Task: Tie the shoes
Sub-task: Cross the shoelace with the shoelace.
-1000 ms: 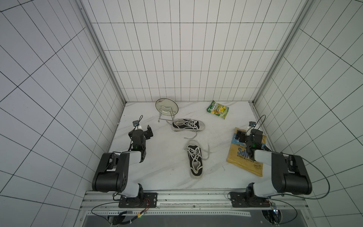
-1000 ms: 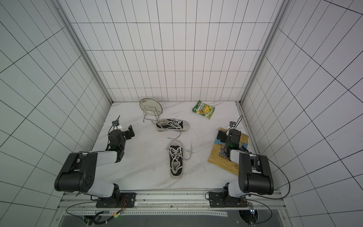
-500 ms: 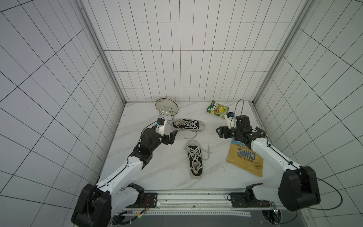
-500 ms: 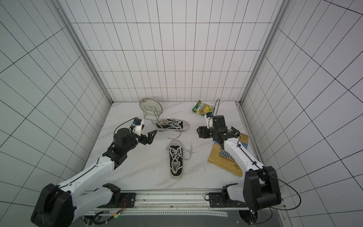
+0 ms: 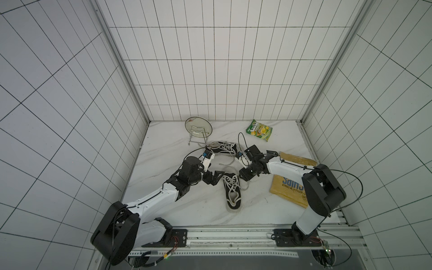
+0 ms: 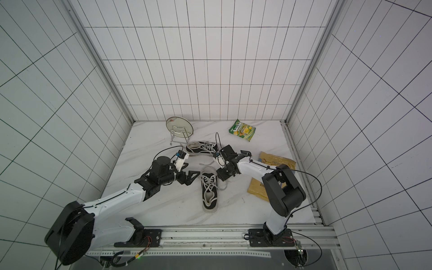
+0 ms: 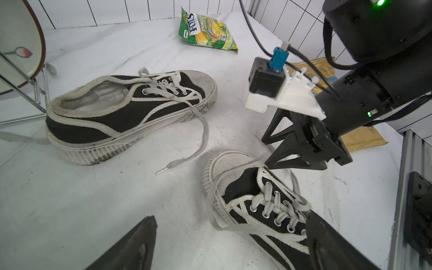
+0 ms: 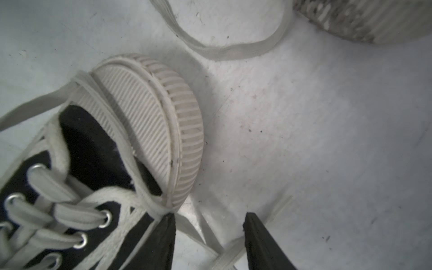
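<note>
Two black shoes with white soles and loose white laces lie on the white table. In both top views the near shoe (image 5: 232,189) (image 6: 210,189) points its toe away from me, and the far shoe (image 5: 222,148) (image 6: 202,147) lies crosswise behind it. My left gripper (image 5: 217,178) (image 7: 231,215) is wide open just left of the near shoe (image 7: 257,210), one finger over its laces. My right gripper (image 5: 243,177) (image 8: 209,217) sits low by the toe cap (image 8: 145,121) on the right, jaws partly apart astride a loose lace (image 8: 201,233) without pinching it.
A plate on a wire stand (image 5: 198,126) stands at the back, next to the far shoe's heel. A green candy bag (image 5: 259,129) lies at the back right. A yellow chips bag (image 5: 287,187) lies under my right arm. Tiled walls close three sides.
Both arms have swung from the table's sides to the middle and now sit on either side of the near shoe. The right jaws have narrowed; the left stay wide.
</note>
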Available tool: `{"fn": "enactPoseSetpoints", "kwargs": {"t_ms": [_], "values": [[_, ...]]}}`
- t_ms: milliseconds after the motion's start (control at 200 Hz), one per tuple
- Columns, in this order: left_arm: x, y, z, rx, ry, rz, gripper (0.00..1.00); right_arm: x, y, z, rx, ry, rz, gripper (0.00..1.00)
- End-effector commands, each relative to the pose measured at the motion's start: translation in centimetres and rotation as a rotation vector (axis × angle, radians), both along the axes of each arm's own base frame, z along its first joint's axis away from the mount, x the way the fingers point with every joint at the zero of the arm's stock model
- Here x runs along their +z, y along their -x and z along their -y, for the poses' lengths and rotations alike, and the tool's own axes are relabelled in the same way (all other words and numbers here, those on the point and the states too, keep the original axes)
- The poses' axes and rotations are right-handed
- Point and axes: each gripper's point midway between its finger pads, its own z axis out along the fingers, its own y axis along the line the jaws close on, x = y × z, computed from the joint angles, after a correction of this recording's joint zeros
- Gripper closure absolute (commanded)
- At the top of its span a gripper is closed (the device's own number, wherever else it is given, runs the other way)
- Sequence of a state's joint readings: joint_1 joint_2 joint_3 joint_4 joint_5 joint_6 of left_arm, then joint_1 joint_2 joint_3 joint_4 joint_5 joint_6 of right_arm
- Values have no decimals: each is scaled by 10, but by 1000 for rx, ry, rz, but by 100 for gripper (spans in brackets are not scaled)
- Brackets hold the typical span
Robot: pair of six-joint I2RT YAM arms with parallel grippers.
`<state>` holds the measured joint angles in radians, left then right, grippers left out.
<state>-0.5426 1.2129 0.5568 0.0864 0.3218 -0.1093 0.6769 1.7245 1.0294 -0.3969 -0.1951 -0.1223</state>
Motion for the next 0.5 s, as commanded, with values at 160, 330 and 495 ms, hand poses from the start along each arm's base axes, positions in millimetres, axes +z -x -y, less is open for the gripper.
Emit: {"fn": "enactPoseSetpoints", "kwargs": {"t_ms": [160,330,495], "values": [[6,4,-3,6,-1,7,2,-11,10,-4,65,57,-13,53],[7,4,-3,7,-5,10,2,-3,20,1,62,41,-14,49],[7,4,-3,8,-6,9,2,4,24,6,64,59,-6,43]]}}
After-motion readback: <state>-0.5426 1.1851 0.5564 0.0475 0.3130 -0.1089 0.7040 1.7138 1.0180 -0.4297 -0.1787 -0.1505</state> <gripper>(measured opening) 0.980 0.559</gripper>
